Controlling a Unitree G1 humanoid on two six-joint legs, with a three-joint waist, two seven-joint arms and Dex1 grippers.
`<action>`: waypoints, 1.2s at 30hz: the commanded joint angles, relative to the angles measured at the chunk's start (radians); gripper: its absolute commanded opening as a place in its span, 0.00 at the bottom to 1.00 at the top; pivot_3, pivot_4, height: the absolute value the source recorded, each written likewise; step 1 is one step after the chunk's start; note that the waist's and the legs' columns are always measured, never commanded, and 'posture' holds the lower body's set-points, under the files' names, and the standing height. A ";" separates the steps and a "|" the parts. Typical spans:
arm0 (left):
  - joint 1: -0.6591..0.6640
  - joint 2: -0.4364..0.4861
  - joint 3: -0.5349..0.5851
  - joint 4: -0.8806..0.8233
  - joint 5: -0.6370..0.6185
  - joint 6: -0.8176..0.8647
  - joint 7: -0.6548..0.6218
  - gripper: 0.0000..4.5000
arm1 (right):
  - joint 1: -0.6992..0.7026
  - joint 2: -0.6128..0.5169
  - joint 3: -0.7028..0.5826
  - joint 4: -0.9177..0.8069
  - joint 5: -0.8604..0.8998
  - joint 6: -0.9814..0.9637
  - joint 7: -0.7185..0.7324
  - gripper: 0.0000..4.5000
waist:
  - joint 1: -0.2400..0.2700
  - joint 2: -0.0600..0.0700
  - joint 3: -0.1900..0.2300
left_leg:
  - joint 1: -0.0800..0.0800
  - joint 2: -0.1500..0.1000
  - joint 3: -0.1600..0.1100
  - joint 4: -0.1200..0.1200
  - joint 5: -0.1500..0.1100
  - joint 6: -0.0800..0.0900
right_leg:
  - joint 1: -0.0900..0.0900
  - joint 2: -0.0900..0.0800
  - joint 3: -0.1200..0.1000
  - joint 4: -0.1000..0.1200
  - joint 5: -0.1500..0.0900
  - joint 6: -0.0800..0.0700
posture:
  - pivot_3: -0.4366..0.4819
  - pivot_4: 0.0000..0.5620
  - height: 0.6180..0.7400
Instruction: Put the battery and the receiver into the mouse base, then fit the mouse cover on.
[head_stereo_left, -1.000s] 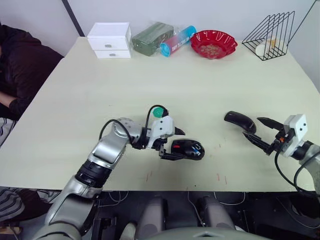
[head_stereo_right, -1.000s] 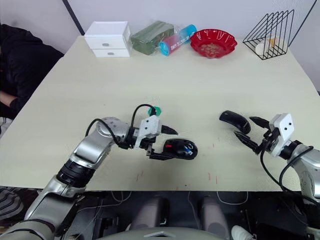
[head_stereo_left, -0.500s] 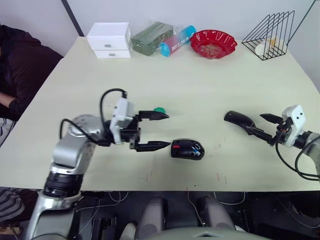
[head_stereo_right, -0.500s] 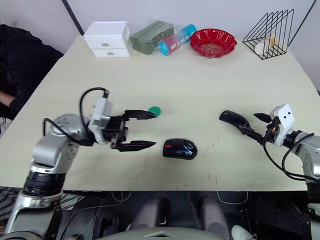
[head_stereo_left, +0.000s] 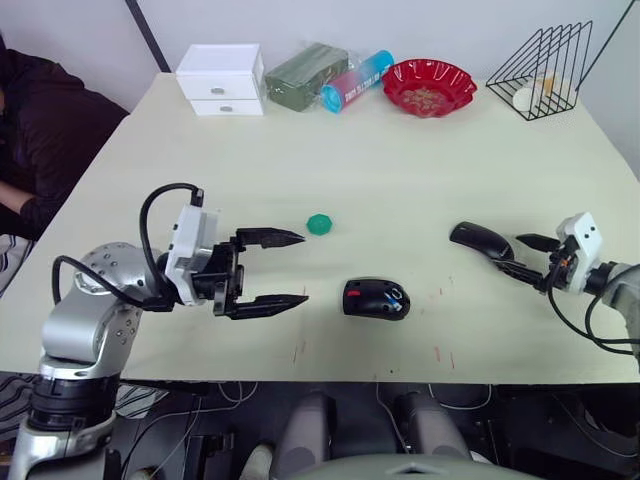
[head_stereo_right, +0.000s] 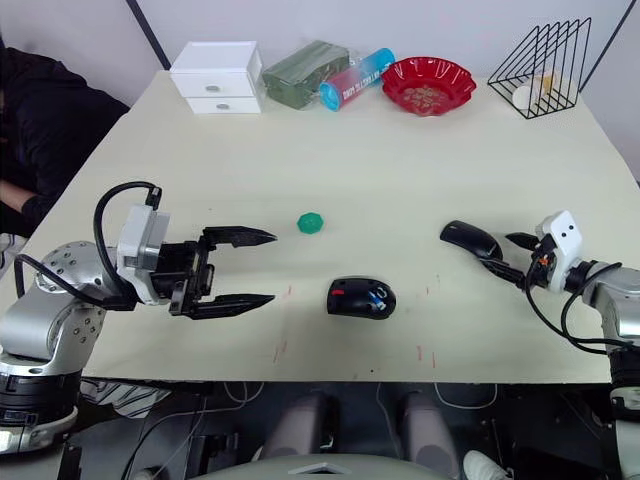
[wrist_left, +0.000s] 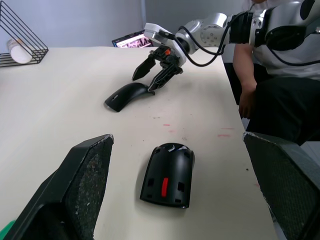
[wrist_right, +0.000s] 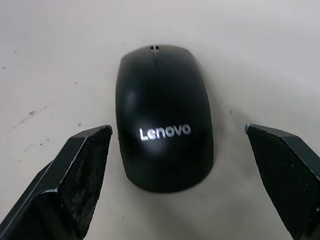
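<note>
While the mouse base (head_stereo_left: 376, 298) lies on the desk (head_stereo_left: 400, 170), you see the left gripper (head_stereo_left: 285, 268) to its left, jaws wide and empty; to its right, the right gripper's (head_stereo_left: 523, 258) spread, empty jaws flank the mouse cover (head_stereo_left: 477, 238).

Count on table: 1 mouse base (head_stereo_left: 376, 298), black with a red patch. 1 mouse cover (head_stereo_left: 481, 240), plain black shell, "Lenovo" on it in the right wrist view. 1 green disc (head_stereo_left: 319, 223). At far edge: 1 white drawer box (head_stereo_left: 221, 79) with 2 drawers, 1 dark green pack (head_stereo_left: 306, 76), 1 blue and pink tube (head_stereo_left: 356, 81), 1 red bowl (head_stereo_left: 428, 87), 1 black wire rack (head_stereo_left: 546, 70) with 1 white object (head_stereo_left: 524, 98) inside. 2 grippers: left gripper (head_stereo_left: 293, 269), right gripper (head_stereo_left: 512, 255), 2 fingers each.
</note>
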 joint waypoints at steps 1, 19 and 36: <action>-0.005 0.008 0.011 -0.045 -0.022 0.009 0.027 0.98 | -0.035 -0.025 0.003 0.022 -0.007 -0.029 0.037 1.00 | 0.000 0.000 0.000 | 0.000 0.000 0.000 0.000 0.000 0.000 | 0.000 0.000 0.000 0.000 0.000 0.000 | 0.48 0.27 1.00; -0.019 0.010 -0.015 -0.063 -0.016 0.026 0.048 0.98 | -0.127 -0.025 0.074 0.113 -0.079 -0.081 0.109 1.00 | -0.001 0.002 0.002 | 0.000 0.000 0.000 0.000 0.000 0.000 | 0.000 0.000 0.000 0.000 0.000 0.000 | 0.48 0.27 1.00; -0.027 0.007 -0.038 -0.044 -0.007 0.009 0.030 1.00 | -0.089 -0.032 0.039 0.057 -0.052 -0.070 0.079 0.50 | 0.000 0.002 0.002 | 0.000 0.000 0.000 0.000 0.000 0.000 | 0.000 0.000 0.000 0.000 0.000 0.000 | 0.48 0.27 1.00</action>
